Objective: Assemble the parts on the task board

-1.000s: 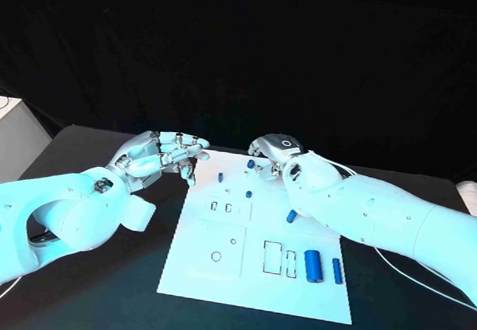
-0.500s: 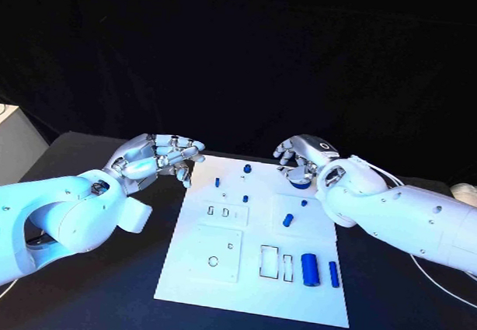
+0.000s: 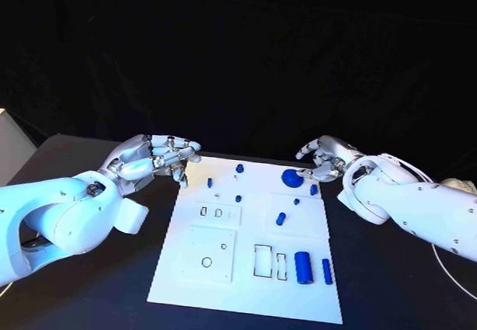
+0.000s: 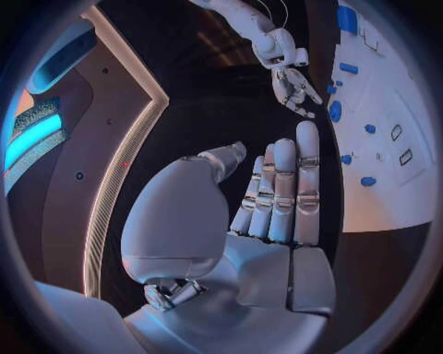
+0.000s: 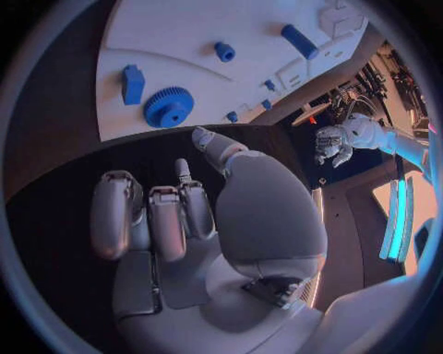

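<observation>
Reaching for the round blue toothed gear (image 3: 293, 177), use your empty, loosely curled right hand (image 3: 327, 159), just beside it.

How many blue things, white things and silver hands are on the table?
Blue parts: 9, counting the gear
White board: 1
Silver hands: 2, the left hand and the right hand
Total: 12
</observation>
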Robot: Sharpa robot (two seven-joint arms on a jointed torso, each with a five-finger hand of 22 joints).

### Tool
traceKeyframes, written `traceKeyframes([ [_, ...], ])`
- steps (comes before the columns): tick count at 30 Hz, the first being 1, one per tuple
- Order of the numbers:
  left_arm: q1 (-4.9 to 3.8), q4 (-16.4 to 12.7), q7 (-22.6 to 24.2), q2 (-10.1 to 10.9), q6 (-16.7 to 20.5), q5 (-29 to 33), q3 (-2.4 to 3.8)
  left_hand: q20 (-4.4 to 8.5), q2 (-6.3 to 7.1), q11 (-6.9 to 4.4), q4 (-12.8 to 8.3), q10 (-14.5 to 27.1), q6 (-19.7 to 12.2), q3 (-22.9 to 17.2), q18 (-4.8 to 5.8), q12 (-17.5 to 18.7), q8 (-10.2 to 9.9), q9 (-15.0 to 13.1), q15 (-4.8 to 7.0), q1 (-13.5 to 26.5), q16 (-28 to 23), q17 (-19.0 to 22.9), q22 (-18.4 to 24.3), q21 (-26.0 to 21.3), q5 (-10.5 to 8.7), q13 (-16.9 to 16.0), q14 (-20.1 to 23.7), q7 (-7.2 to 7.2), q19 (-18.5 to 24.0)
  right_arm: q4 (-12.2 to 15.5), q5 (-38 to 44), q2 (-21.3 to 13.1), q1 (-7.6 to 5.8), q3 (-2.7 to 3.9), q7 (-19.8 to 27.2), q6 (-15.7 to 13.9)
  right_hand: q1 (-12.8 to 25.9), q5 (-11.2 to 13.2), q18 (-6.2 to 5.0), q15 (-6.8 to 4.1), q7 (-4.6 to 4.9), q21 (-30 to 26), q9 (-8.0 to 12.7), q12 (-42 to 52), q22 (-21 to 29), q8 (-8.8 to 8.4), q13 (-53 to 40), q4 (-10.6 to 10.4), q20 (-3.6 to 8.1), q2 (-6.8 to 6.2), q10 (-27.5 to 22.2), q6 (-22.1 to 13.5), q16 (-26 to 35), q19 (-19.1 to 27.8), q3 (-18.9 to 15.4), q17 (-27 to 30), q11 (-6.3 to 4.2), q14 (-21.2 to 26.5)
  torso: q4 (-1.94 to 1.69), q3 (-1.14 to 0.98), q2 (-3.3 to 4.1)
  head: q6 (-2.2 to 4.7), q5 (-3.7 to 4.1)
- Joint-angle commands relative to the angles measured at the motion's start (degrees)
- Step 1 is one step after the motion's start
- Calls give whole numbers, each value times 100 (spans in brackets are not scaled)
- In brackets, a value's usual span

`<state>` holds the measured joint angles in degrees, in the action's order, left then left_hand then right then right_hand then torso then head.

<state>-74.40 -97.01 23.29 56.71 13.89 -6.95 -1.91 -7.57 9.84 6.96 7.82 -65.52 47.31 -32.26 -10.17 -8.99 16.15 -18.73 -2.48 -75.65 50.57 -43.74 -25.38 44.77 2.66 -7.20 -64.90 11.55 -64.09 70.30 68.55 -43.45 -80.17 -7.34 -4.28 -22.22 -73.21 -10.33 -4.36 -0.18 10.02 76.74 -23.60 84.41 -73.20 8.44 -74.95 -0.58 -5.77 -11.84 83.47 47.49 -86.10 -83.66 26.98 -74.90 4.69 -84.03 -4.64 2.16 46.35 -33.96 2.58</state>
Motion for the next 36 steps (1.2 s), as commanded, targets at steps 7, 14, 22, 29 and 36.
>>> traceKeyframes([
  [7,-5,25,16,-39,-190,-29,2,-1,-91,13,-5,37,-43,-90,-26,38,-24,-18,-11,13,-43,-6,-32,66,19,-11,39,-2,69,-231,-428,139,-9,6,-544,715,125,-12,149,87,32,325,-3,315,-407,14,-1202,-161,-51,-16,390,-98,-247,-147,-255,-1083,61,-511,-18,9,9,-51,-2],
  [14,-5,47,-42,-61,-248,-29,2,-1,-94,13,-11,40,-45,-98,-27,39,-25,-20,-11,8,-45,-6,-36,71,18,-11,40,-2,75,-383,-453,297,-4,5,-746,697,124,-44,163,92,35,381,-5,334,-477,21,-1226,-182,-57,-13,407,-102,-257,-172,-297,-1106,66,-515,-25,19,2,-73,7],
  [22,-5,50,-61,-67,-267,-29,2,-2,-95,15,-13,42,-48,-104,-27,40,-26,-21,-11,8,-47,-6,-38,75,18,-12,42,-1,79,-459,-394,416,1,3,-845,671,117,-52,170,93,35,407,-7,346,-509,26,-1241,-186,-59,-8,420,-99,-262,-183,-306,-1120,66,-517,-10,18,1,-86,2],
  [29,-5,54,-65,-77,-273,-31,2,-2,-95,15,-13,42,-48,-104,-27,40,-26,-21,-11,8,-47,-6,-38,75,18,-12,42,-1,79,-567,-258,547,41,-11,-915,646,87,-60,173,94,30,426,-16,358,-533,48,-1256,-189,-62,13,432,-70,-268,-190,-310,-1134,64,-519,-35,16,5,-98,18],
  [36,-5,53,-67,-64,-272,-32,2,-3,-93,15,-20,44,-50,-111,-27,42,-28,-22,-11,3,-50,-6,-42,81,18,-13,44,-1,85,-644,-277,590,80,-19,-958,729,56,-66,179,92,25,449,-23,369,-563,70,-1270,-182,-63,27,443,-38,-268,-200,-303,-1132,60,-518,-29,20,7,-118,-5],
])
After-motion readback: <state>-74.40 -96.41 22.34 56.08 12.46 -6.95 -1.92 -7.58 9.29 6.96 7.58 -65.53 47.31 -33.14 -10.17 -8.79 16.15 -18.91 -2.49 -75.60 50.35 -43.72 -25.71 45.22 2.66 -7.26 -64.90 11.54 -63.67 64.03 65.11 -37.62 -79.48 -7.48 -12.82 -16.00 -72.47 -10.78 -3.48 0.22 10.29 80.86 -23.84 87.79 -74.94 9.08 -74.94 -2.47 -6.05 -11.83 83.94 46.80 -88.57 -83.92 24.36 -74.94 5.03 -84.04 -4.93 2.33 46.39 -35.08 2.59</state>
